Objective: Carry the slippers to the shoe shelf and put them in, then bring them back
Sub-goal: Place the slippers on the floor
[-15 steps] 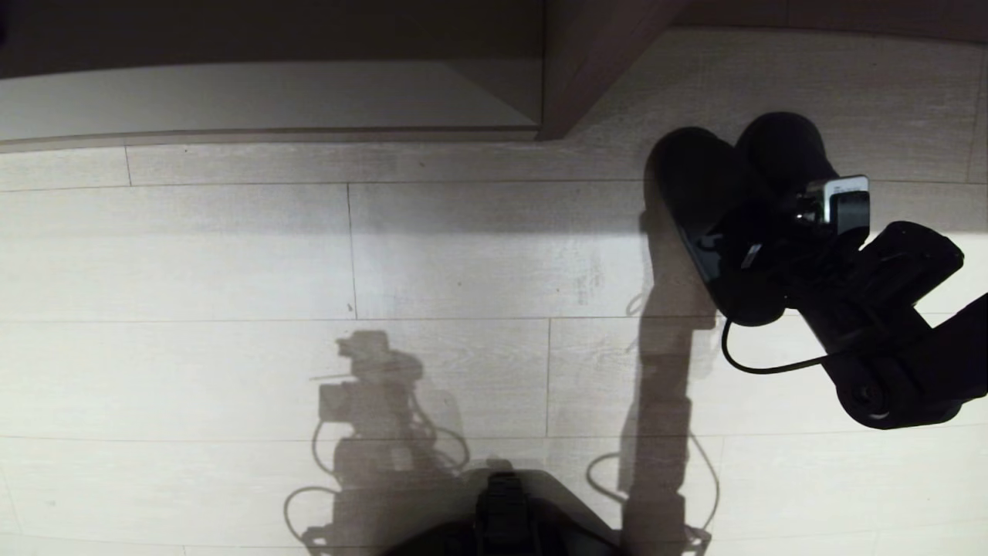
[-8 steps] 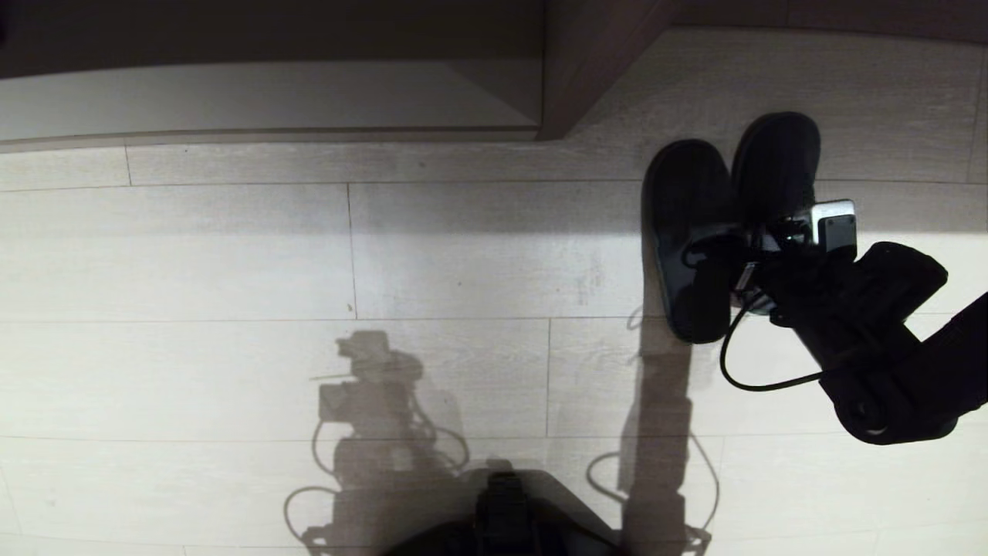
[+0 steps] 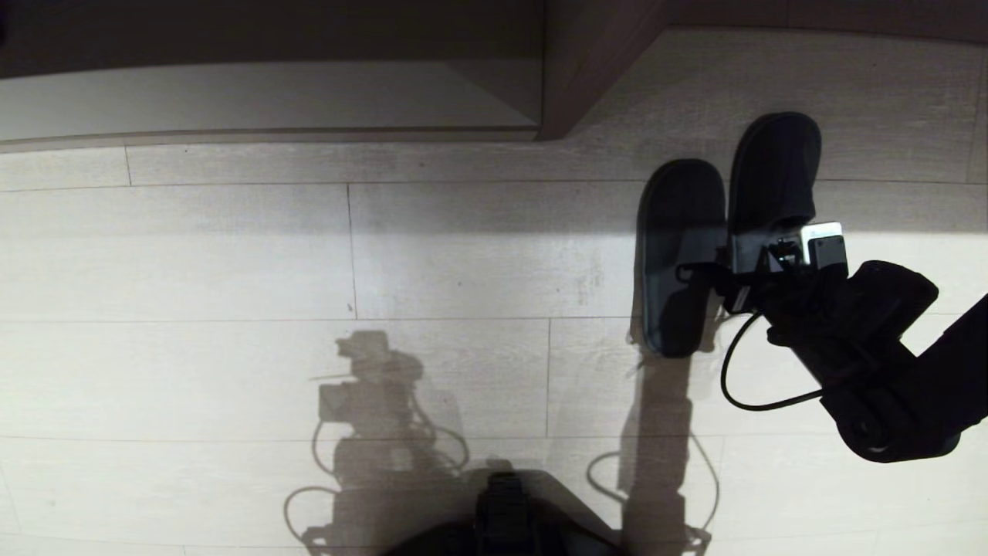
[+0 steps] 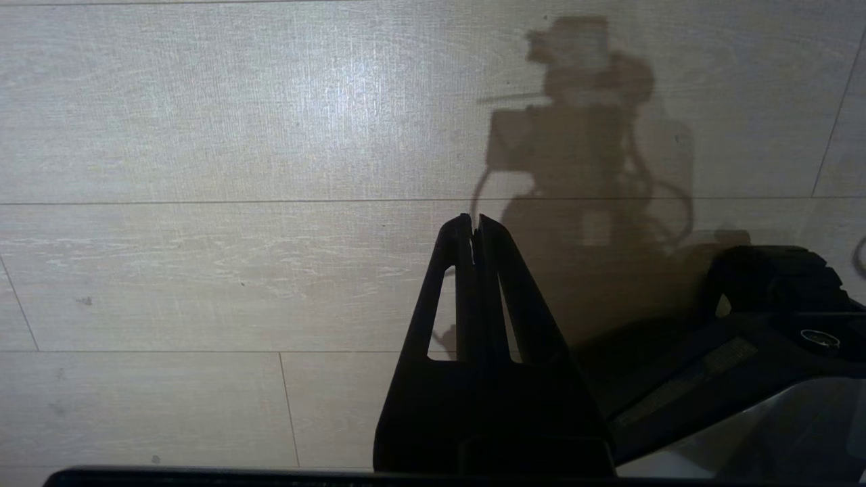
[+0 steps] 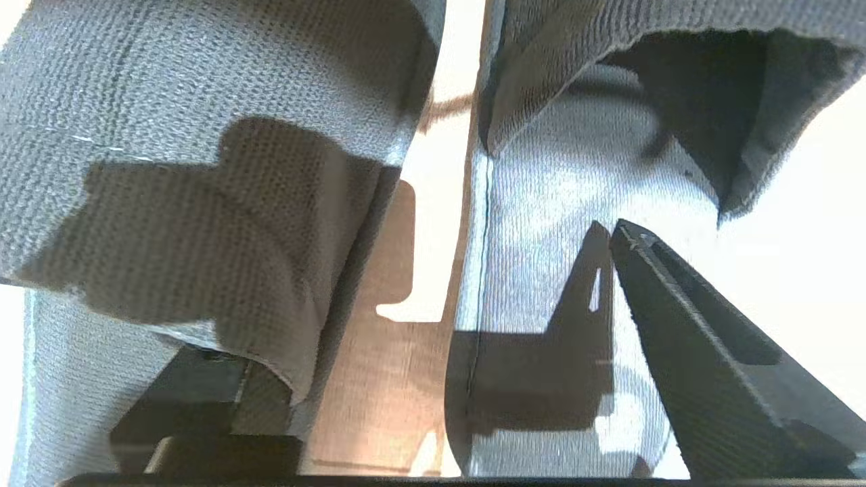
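In the head view, the slippers (image 3: pixel 725 232) lie flat on the floor (image 3: pixel 386 255), side by side with a narrow gap between them, just in front of the corner of the shoe shelf (image 3: pixel 587 69) and not in it. The right gripper (image 3: pixel 733 266) sits over their heel ends, where the two soles lie close. The left arm does not appear here.

In the left wrist view, the left gripper (image 4: pixel 475 233) hangs over bare floor, well apart from the slippers, its jaws pressed together and holding nothing.

In the right wrist view, the jaws stand wide, one finger (image 5: pixel 683 325) lying on the insole of one slipper, the other low beside its neighbour; nothing is clamped. The woven straps arch just beyond the fingers.

The slippers look light, soft and floppy, with a cloth surface that should give good friction. The best hold is probably the two inner edges pinched together near the straps, so that both lift as one; a grip on one sole alone would likely let the other drop.
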`<state>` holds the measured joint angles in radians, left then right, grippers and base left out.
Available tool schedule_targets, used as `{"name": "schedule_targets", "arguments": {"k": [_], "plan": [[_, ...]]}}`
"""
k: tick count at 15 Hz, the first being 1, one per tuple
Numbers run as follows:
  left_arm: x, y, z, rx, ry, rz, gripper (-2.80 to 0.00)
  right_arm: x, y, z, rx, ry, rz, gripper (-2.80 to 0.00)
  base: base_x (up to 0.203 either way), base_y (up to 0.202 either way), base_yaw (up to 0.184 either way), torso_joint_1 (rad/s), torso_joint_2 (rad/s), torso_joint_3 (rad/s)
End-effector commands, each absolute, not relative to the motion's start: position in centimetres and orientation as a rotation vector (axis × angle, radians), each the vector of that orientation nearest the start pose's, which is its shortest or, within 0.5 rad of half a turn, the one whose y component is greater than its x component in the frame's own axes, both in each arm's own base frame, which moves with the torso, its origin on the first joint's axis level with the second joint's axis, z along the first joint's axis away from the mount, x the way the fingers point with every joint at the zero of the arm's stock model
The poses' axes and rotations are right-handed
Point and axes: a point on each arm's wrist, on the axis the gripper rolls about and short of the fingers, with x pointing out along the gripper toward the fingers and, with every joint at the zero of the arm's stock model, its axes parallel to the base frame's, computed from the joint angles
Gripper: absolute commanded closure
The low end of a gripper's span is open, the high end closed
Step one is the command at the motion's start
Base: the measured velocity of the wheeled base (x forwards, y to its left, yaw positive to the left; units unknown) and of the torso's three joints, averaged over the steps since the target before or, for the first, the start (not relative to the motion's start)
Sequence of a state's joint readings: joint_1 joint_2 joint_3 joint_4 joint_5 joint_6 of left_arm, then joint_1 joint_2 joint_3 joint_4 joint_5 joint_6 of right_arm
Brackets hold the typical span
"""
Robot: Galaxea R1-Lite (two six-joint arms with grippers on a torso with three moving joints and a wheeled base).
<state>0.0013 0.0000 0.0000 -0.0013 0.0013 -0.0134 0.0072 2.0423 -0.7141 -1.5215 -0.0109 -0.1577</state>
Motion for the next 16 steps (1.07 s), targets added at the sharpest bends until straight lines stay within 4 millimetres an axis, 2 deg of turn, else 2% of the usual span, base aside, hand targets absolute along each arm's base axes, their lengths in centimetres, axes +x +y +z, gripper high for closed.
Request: {"name": "schedule_targets", "arguments": {"k": [1, 6, 9, 12, 16], "plan": [[-2.3, 0.0, 7.6, -0.015, -0.002, 0.003, 0.0, 34.8, 0.2, 13.7, -0.158, -0.195, -0.018, -2.8, 0.0, 0.0, 0.0, 0.0, 0.0, 0.0], [-2.3, 0.0, 7.6, -0.014, -0.002, 0.003, 0.0, 33.6, 0.3, 12.2, -0.168, -0.123, -0.003, -2.8, 0.0, 0.0, 0.0, 0.0, 0.0, 0.0], [-2.3, 0.0, 7.6, -0.014, -0.002, 0.003, 0.0, 34.0, 0.1, 11.2, -0.174, -0.094, -0.011, -2.8, 0.0, 0.0, 0.0, 0.0, 0.0, 0.0], [-2.3, 0.0, 7.6, -0.014, -0.002, 0.003, 0.0, 34.1, -0.6, 11.3, -0.165, -0.099, -0.034, -2.8, 0.0, 0.0, 0.0, 0.0, 0.0, 0.0], [-2.3, 0.0, 7.6, -0.014, -0.002, 0.003, 0.0, 34.5, -0.7, 11.8, -0.021, -0.103, -0.027, -2.8, 0.0, 0.0, 0.0, 0.0, 0.0, 0.0]]}}
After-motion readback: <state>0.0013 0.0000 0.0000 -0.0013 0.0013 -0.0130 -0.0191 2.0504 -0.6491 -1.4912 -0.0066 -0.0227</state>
